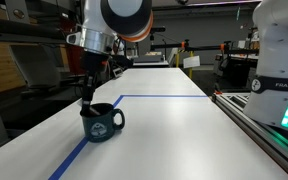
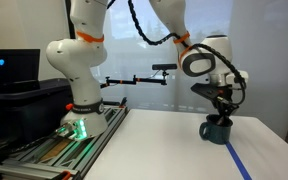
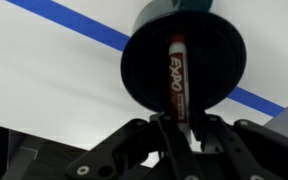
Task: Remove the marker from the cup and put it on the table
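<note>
The dark teal-green mug [image 1: 102, 122] stands upright on the white table [image 1: 169, 135], on a blue tape line [image 1: 154, 97]. It also shows in an exterior view [image 2: 217, 129]. In the wrist view I look down into the mug [image 3: 136, 62]. The marker [image 3: 177, 75], red-labelled with white lettering, stands inside it and leans on the near rim. My gripper [image 3: 180, 125] is right above the mug, its fingers closed on the marker's upper end. It shows in both exterior views [image 1: 87, 98] [image 2: 222, 112].
The white robot base [image 2: 76, 75] sits on a metal-railed bench [image 2: 54, 150] beside the table; the rail runs along the table's edge [image 1: 259, 120]. A dark monitor [image 2: 9, 70] stands behind. Lab shelving and clutter lie beyond the far table end.
</note>
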Controlling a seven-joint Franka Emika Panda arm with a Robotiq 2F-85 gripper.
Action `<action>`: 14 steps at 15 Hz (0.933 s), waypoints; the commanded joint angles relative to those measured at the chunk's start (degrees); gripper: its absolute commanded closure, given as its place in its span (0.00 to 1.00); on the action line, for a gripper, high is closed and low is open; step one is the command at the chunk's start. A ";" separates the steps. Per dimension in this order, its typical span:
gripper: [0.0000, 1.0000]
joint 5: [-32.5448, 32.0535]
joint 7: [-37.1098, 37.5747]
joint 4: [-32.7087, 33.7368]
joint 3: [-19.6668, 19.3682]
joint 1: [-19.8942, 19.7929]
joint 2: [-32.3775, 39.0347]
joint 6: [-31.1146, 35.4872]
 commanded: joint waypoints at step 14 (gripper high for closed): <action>0.95 9.22 0.03 -8.39 -8.31 -1.39 -10.41 2.18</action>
